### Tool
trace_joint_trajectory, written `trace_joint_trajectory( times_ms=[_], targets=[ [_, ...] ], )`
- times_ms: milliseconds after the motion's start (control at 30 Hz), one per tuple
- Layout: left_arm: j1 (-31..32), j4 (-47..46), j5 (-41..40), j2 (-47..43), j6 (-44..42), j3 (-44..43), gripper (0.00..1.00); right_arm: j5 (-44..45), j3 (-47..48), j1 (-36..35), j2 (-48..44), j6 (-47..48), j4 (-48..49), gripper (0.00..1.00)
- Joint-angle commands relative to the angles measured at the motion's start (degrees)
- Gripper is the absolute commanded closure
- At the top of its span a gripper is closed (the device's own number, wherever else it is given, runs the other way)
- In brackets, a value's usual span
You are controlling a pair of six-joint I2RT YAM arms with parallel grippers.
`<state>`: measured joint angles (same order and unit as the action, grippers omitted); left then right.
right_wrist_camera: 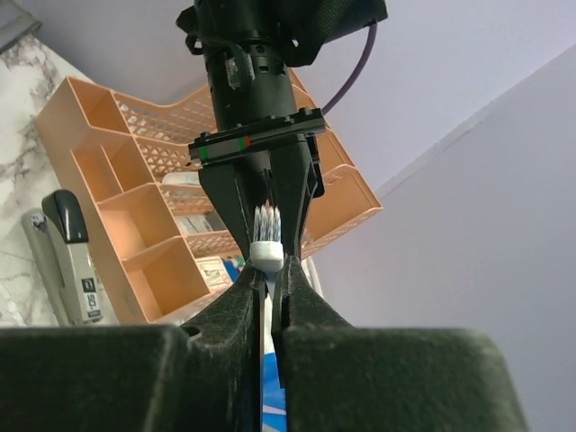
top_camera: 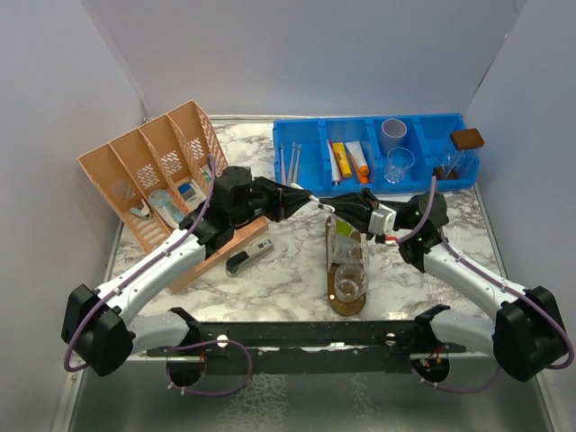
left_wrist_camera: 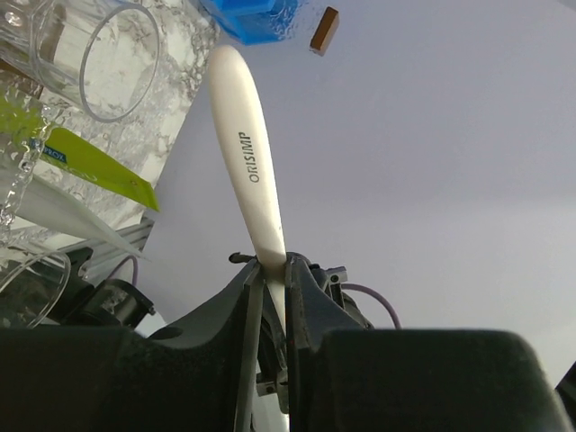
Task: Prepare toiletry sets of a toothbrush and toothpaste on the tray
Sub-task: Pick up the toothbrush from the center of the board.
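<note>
The orange basket stands by the left wall at the far left of the table. A stapler lies just beside its near right end, and bare marble runs from there to the front edge.

The left arm stretches from its base at the near left corner up and across to the middle, crossing the basket's right end in the overhead view. The left gripper is pinched narrow on the thin part of a white toothbrush, whose broad rounded handle sticks out past the fingertips. The toothbrush hangs in the air over the far end of the tray, between the two grippers.

The tray lies lengthwise mid-table, with open marble on both sides. Clear tumblers stand on it, a green tube among them.

The right gripper meets the left one tip to tip, its fingers closed tight on the toothbrush just under the bristled head. The right arm bends in from the near right corner, elbow out toward the right wall. The blue bin sits along the far edge, behind the grippers.
</note>
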<state>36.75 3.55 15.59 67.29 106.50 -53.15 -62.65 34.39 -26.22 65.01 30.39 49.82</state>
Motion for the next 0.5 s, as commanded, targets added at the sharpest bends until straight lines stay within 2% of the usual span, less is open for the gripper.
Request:
trace_joint_trajectory(
  times_ms=[0,100,167,267,400,467],
  targets=[
    [-0.17,-1.92,0.37,-1.79,-0.75,1.11,0.66,6.64,0.53,-0.41,-1.4,-7.33,-0.15,0.99],
    [-0.15,-0.5,-2.47,-3.21,-4.03,1.5,0.32,16.22,1.02,-0.41,-4.81,-12.99,-6.1,0.99],
    [-0.39,1.5,-5.0,-4.16,-7.82,1.25,0.18,25.02,1.89,-0.37,-7.82,-18.71,-11.13,0.99],
    [-1.07,4.79,-8.22,-5.03,-15.31,0.7,0.08,40.79,5.01,-0.35,-12.78,-28.17,-23.77,0.99],
    [-2.12,5.68,-10.58,-5.23,-25.83,1.48,0.03,61.33,16.34,-0.34,-15.45,-35.51,-54.93,0.99],
    [-2.5,4.66,-10.82,-5.46,-30.38,2.62,0.03,67.31,20.64,-0.38,-15.99,-37.25,-65.01,0.99]
  ],
)
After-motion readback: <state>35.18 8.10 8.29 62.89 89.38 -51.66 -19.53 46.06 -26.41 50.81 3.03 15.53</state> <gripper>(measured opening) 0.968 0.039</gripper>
